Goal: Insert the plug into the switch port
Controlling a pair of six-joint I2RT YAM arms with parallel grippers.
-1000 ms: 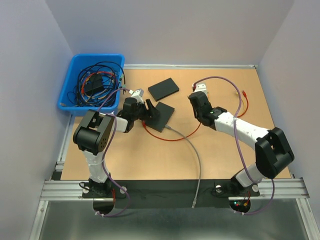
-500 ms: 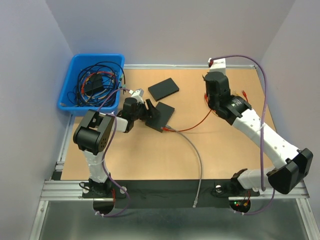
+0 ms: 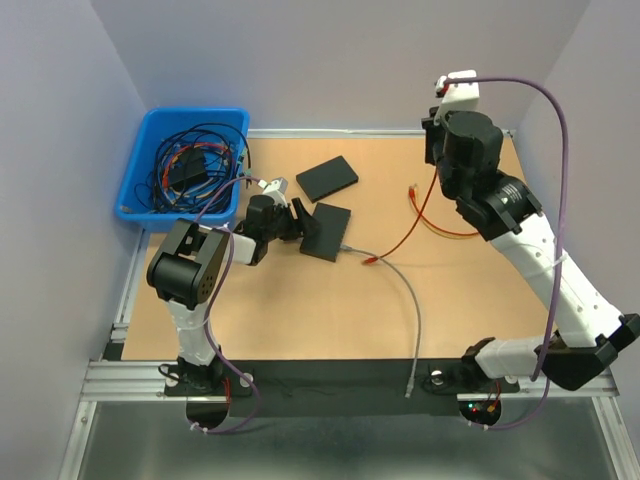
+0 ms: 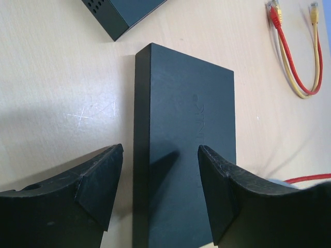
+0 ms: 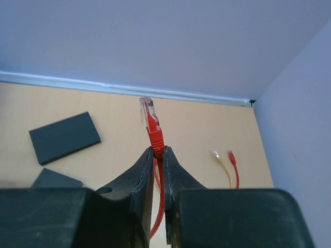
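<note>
Over by the far right wall, right gripper [image 5: 158, 152]: I've got my jaws pinched tight on the red boot of the plug [image 5: 149, 114]. Its clear tip pokes up past my fingertips. I'm carrying it high above the table [image 3: 300, 320], well apart from the switch [image 3: 326, 232].
Left gripper [image 4: 160, 150]: my jaws are wide, one finger beside the switch and the other over its top. I can't tell whether either pad is touching it.
Switch position: it lies flat at mid-left, just nearer than the second black box [image 3: 327, 177].
Port: neither wrist view shows it. The grey cable [image 3: 395, 300] meets the switch edge that faces my right arm, so I reckon the ports are along there.
Red cable [image 3: 372, 259]: it trails down from my grip, and its loose end rests on the table near the switch.
Step in hand: as I read it, the plug has to come down to that port face, and nothing is seated yet.
Brace first: I'd close my left jaws on the switch before pushing, or it could skate away.
Approach: I'd drop low, turn the plug level with the table and line it up square to the opening.
Push: straight along the port's axis and gently. I'm holding the boot rather than the tip, so the plug could pivot.
Slack: I'd watch that the trailing red loop doesn't snag the spare yellow and red leads [image 4: 292, 62].
</note>
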